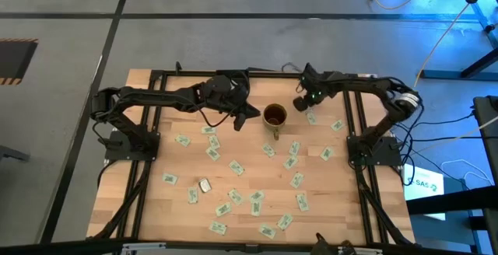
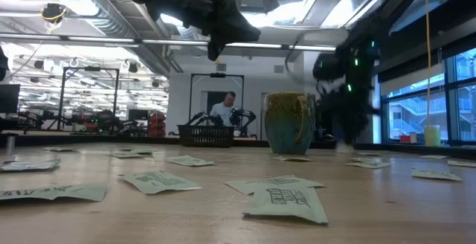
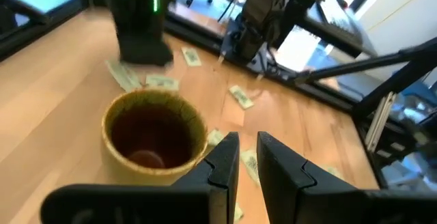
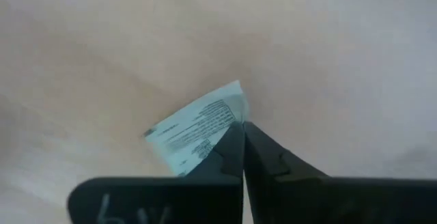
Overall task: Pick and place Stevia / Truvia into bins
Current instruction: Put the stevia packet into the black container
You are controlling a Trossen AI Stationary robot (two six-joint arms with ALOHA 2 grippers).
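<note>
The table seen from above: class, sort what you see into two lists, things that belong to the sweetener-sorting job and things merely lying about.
Belongs to the job:
- sachets scattered on the table
- mug
- right gripper, shut on one sachet
- left gripper, beside the mug, holding nothing
- black basket at the table's back edge

Just lying about:
- small silvery object among the sachets
- person in the background

Right hand (image 4: 242,125) fingers closed, pinching sachet (image 4: 194,130) corner above wooden tabletop (image 4: 328,60).
</note>
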